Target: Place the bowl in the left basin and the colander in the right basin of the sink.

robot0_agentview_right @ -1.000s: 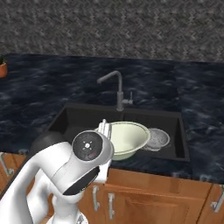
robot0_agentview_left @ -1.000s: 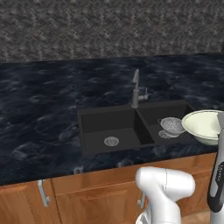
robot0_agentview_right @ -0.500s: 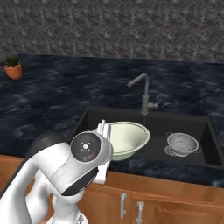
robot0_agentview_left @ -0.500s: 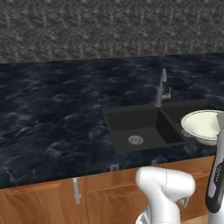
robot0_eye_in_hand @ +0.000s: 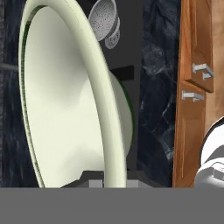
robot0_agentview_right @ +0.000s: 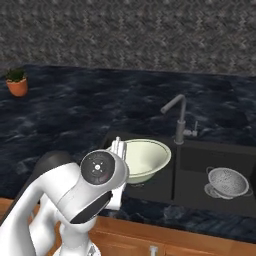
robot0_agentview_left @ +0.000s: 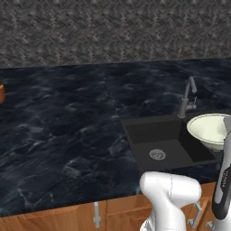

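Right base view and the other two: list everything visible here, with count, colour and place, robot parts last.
bowl: one, pale cream, held by its rim over the left basin, not set down.
colander: one, silver-grey with holes, lying in the right basin.
sink: one, matte black, two wells, set into the counter.
faucet: one, grey gooseneck, behind the sink divider.
counter: one, dark marbled stone.
potted plant: one, green in a terracotta pot, far left of the counter.
cabinet fronts: wooden, silver handles, below the counter.
arm: one, white with dark joints.
end effector: one, shut on the bowl's rim.
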Available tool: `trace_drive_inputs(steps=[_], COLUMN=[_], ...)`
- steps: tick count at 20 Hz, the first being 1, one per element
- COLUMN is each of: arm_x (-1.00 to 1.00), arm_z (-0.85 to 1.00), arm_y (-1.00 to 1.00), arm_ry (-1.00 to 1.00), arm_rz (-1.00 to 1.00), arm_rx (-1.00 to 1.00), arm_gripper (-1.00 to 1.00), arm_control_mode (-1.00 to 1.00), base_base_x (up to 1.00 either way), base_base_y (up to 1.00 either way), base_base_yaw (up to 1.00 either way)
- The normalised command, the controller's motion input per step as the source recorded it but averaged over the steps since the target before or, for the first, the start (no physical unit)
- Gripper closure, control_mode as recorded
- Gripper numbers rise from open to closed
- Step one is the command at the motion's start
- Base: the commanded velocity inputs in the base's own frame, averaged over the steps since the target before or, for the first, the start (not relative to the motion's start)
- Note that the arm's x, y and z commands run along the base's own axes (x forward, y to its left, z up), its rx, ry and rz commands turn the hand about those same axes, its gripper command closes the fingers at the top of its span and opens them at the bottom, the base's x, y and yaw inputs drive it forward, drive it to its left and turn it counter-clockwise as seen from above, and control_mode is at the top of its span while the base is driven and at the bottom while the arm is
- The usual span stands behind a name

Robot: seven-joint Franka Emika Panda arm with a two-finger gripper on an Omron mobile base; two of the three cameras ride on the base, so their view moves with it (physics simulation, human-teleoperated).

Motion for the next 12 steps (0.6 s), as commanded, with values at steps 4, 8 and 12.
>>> trace_drive_inputs(steps=[4,8,12], arm_x=[0.00,0.00,0.00], arm_z=[0.00,0.00,0.00], arm_y=[0.00,0.00,0.00], arm_ry=[0.00,0.00,0.00], arm_rz=[0.00,0.00,0.00], arm_rx=[0.00,0.00,0.00], arm_gripper=[1.00,1.00,1.00], arm_control_mode=[1.00,1.00,1.00], base_base_x=[0.48,0.40,0.33], base_base_y=[0.00,0.00,0.00], base_base_yaw=[0.04,0.00,0.00])
